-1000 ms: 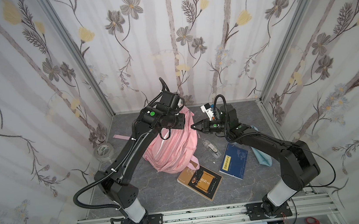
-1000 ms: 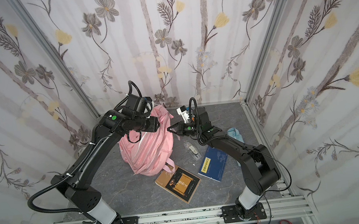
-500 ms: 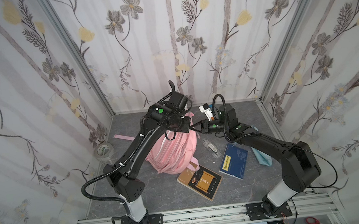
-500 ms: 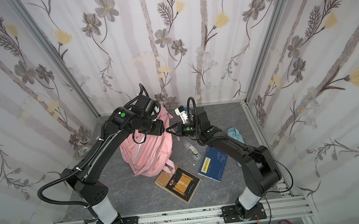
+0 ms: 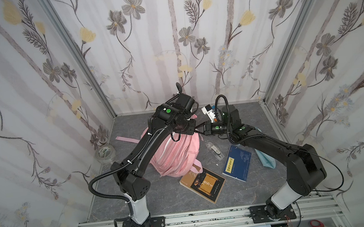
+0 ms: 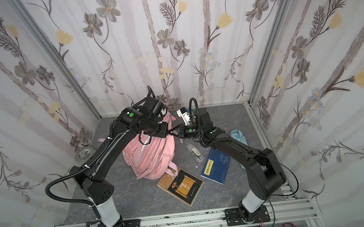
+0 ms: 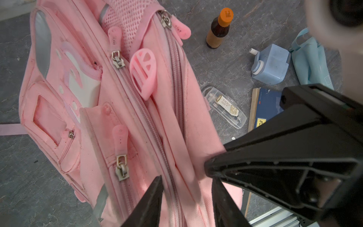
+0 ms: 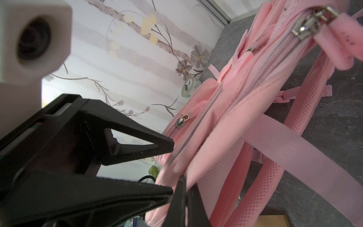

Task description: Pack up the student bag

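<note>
Pinching the student bag (image 5: 176, 153) fabric, your right claw (image 8: 186, 181) was clamped shut; your left claw (image 7: 186, 182) straddled it, jaws apart.

I see a pink student bag (image 5: 176, 156), one navy book (image 5: 237, 162), one brown-and-gold book (image 5: 203, 184), grey marbled table (image 5: 162, 201), floral walls (image 5: 168, 39).
</note>
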Controlling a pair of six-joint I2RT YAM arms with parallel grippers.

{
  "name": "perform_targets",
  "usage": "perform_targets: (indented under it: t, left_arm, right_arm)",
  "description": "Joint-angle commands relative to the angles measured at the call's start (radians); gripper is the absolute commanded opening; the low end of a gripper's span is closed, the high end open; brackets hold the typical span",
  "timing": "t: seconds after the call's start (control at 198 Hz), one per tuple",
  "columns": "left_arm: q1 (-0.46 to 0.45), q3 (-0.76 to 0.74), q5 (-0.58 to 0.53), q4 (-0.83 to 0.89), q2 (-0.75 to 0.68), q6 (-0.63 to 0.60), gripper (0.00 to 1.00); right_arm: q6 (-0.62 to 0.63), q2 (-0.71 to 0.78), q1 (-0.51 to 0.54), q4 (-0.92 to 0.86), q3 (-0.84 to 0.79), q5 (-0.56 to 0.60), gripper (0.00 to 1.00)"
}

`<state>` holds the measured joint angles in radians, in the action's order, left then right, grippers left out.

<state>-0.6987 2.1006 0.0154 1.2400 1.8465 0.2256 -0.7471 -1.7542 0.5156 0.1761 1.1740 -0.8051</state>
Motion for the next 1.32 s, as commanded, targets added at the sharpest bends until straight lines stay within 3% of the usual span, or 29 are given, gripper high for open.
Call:
perform_targets:
  t: [0.0,0.121,0.238,0.339,0.41,0.491,0.628,0.754,0.977,1.038,1.083,1.23,1.311]
  left_arm:
    - [-0.002,-0.002,-0.007,0.044,0.006,-0.018,0.41]
    - [-0.008,-0.003,-0.062,0.076,0.009,-0.039,0.37]
    - [-0.016,-0.018,-0.103,0.1,0.004,-0.06,0.45]
    - [-0.019,-0.036,-0.131,0.108,-0.008,-0.058,0.45]
    - [-0.019,-0.051,-0.159,0.108,-0.019,-0.051,0.4]
    - [-0.02,-0.063,-0.178,0.097,-0.032,-0.05,0.25]
    - [-0.021,-0.07,-0.193,0.074,-0.047,-0.05,0.19]
    - [-0.019,-0.054,-0.193,0.066,-0.04,-0.042,0.0]
    - [-0.019,-0.035,-0.159,0.044,-0.05,-0.035,0.0]
    - [-0.019,-0.055,-0.141,0.029,-0.07,-0.04,0.0]
    - [-0.019,-0.085,-0.121,0.011,-0.093,-0.054,0.0]
    - [-0.018,-0.237,-0.084,-0.081,-0.202,-0.09,0.0]
    - [-0.015,-0.326,-0.077,-0.157,-0.274,-0.115,0.0]
  right_arm:
    - [0.012,0.014,0.0,0.073,0.013,-0.03,0.0]
    - [0.018,0.021,-0.002,0.063,0.013,-0.023,0.0]
    - [0.025,0.024,-0.003,0.051,0.013,-0.017,0.0]
    - [0.026,0.025,-0.005,0.045,0.013,-0.011,0.0]
    - [0.025,0.025,-0.005,0.043,0.013,-0.01,0.0]
    - [0.024,0.027,-0.005,0.04,0.013,-0.008,0.0]
    - [0.031,0.033,-0.005,0.032,0.013,-0.004,0.0]
    - [0.044,0.035,-0.005,0.009,0.018,0.0,0.0]
    - [0.144,0.025,-0.004,-0.072,0.042,0.022,0.0]
    - [0.176,0.019,-0.013,-0.097,0.052,0.031,0.18]
    - [0.204,0.017,-0.022,-0.103,0.054,0.029,0.25]
    - [0.389,0.041,-0.093,-0.116,0.044,-0.034,0.35]
    - [0.422,0.054,-0.157,-0.037,-0.004,-0.087,0.41]
